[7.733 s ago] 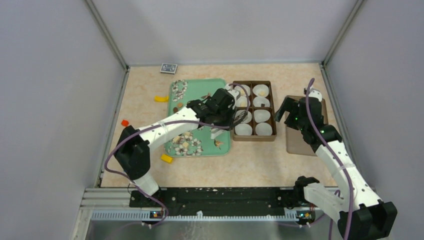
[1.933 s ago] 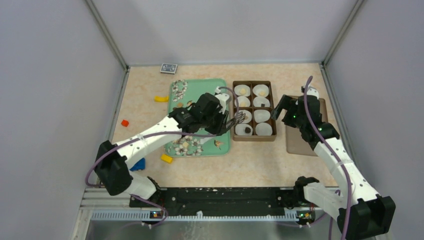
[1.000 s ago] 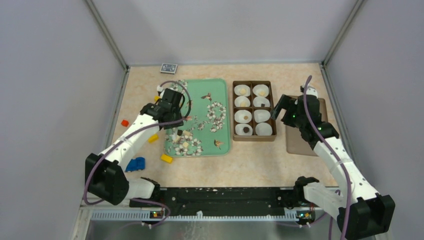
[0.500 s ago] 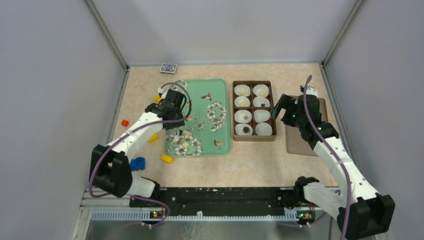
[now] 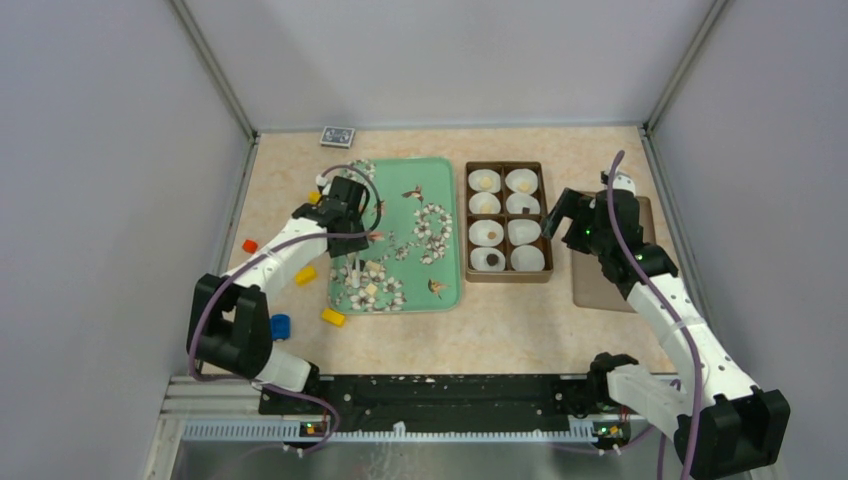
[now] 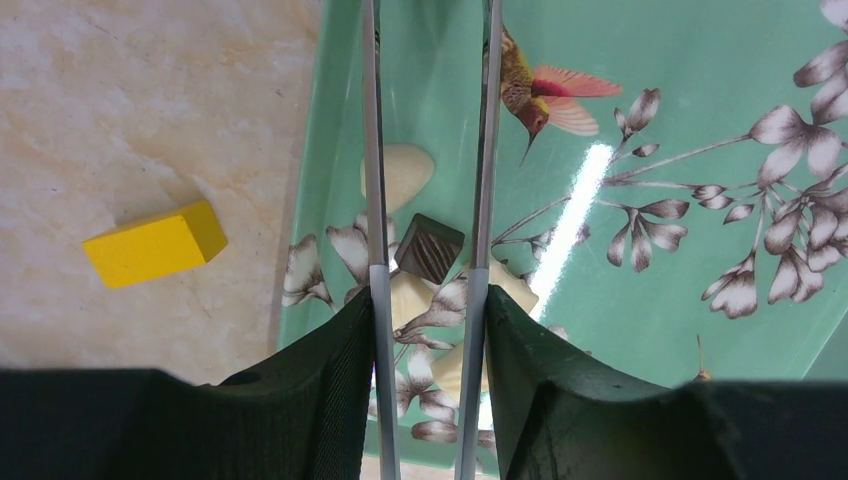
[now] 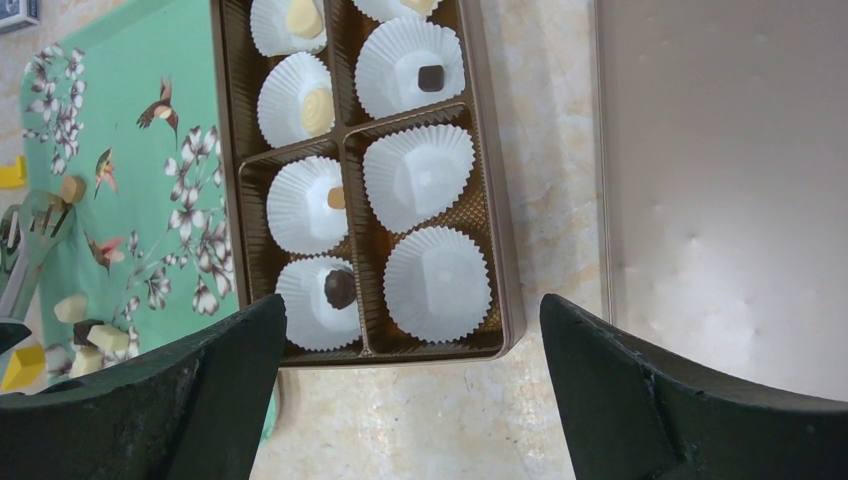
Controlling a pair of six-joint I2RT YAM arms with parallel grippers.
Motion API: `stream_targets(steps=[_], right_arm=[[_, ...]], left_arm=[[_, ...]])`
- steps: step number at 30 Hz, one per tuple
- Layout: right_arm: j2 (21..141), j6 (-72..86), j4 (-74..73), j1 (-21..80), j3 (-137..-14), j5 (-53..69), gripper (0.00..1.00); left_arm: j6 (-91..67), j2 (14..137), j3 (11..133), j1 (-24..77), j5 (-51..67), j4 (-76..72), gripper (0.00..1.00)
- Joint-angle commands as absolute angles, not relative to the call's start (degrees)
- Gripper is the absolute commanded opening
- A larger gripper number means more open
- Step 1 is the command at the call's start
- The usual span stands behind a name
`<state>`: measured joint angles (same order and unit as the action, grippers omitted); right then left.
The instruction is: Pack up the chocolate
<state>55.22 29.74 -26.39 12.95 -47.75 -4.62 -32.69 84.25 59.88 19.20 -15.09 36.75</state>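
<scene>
— Nearest first: anything new at the left hand point(image 6: 428, 200)?

— Back from the box, now low over the near-left end of the green tray point(image 6: 700, 230). Tines parted, straddling a dark square chocolate point(image 6: 430, 250), not yet pinching it. Cream pieces point(image 6: 400, 172) crowding close around it. A yellow block point(image 6: 155, 243) off the tray, on the worktop point(image 6: 130, 100).

— Meaning for the packing?

— Looks like one drop done and the next pick begun. Further out, in the brown box point(image 7: 490, 200): a dark round piece point(image 7: 340, 288) lying in the near-left cup, a cup bare some seconds back. Six cups filled by my count, and the two nearer ones of the right column without chocolate.

— And the right hand point(image 7: 415, 385)?

— Spread wide, holding nothing, hovering above the gap between box and brown lid point(image 7: 730, 200), no different from a second ago. Probably waiting to close up after the filling of those last two cups.
</scene>
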Motion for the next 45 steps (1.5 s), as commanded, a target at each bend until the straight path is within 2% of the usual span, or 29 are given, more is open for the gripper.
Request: stream_targets(steps=[1,6,11,16,20,26,31,35,40,45], right_arm=[[53.62,30.45,-25.78,12.91,-48.27,-4.74,0.95],[53.26,30.43,-25.75,12.89,-48.25,-4.79,0.95],[53.61,30.54,-25.48,12.84,-48.34,-4.4,0.95],[53.71,30.5,-25.42,12.91,-48.17,-4.31,0.95],[53.69,30.81,-25.17,12.92,-47.9,-3.93,0.95],[53.34,30.6,-25.53,12.87,-48.49,-5.07,0.95],[52.19,30.33,-26.68,12.94,-48.86,-6.76,0.95],[51.99,30.39,-26.33,12.87,-48.52,-6.97,0.95],[52.71,30.79,-25.77,12.88,-48.99,-6.79,0.95],[52.16,30.52,-26.47,12.84,-49.31,-8.52,0.95]], left_arm=[[-30.43,84.67,61.61,18.98,-12.45,34.09,0.46],[-29.34,85.02,63.99,18.97,-10.39,37.22,0.39],[-28.56,82.86,64.57,18.96,-8.55,38.42,0.26],[-26.84,82.0,65.83,18.95,-6.97,40.63,0.21],[-25.22,81.01,67.82,18.97,-5.65,42.99,0.19],[-20.32,76.99,69.1,19.22,2.86,41.85,0.14],[-16.41,75.07,70.09,21.71,7.66,40.04,0.13],[-14.86,77.66,74.01,26.38,7.88,42.57,0.13],[-14.86,82.11,78.27,37.06,8.33,39.31,0.13],[-16.68,88.95,82.35,42.19,10.97,33.69,0.13]])
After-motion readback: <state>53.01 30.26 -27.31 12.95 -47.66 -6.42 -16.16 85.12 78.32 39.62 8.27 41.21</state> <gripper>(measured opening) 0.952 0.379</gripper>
